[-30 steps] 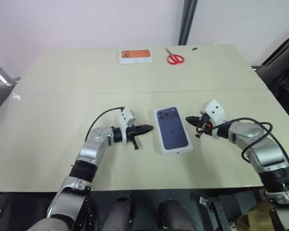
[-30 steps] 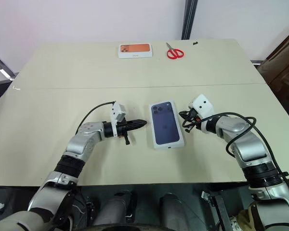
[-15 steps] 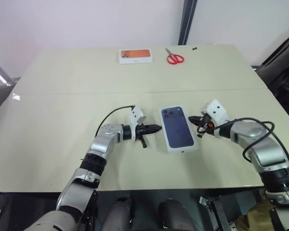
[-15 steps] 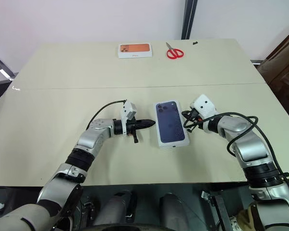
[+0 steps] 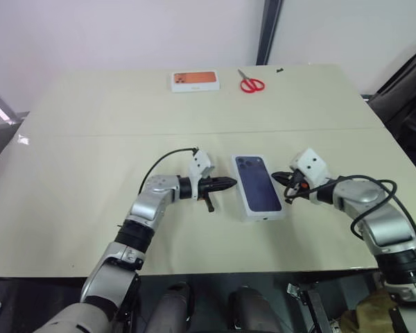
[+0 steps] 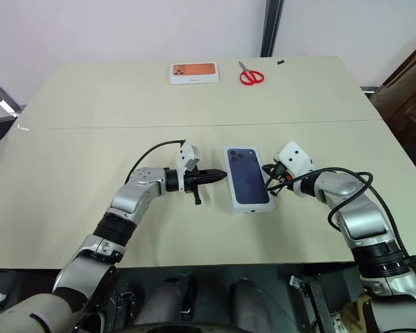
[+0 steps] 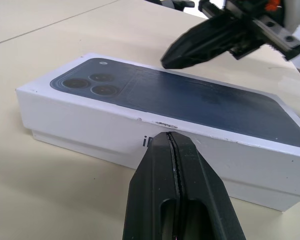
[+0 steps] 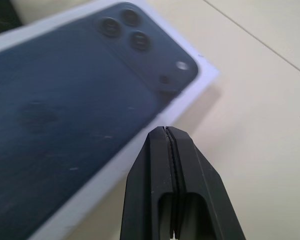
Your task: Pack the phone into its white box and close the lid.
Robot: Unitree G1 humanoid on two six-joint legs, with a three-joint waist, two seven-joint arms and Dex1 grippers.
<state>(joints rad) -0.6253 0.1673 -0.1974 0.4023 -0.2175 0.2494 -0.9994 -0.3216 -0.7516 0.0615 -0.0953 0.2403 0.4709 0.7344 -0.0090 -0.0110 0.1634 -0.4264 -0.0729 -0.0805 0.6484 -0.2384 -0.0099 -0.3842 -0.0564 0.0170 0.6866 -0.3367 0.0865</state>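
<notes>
Shifted rightward since a second ago: the not fully closed white cardboard box with the dark blue phone picture on its lid, left end effector following beside it.
Both end effectors are pinched shut, empty, flanking it mid-desk; right end effector just beside its far-right corner. Phone hidden inside, if there.

A: Background?
B: Beige tabletop, seam line across the middle. Plain white wall behind, dark vertical post at back.
A: Anything else?
B: Dark object at right edge.
</notes>
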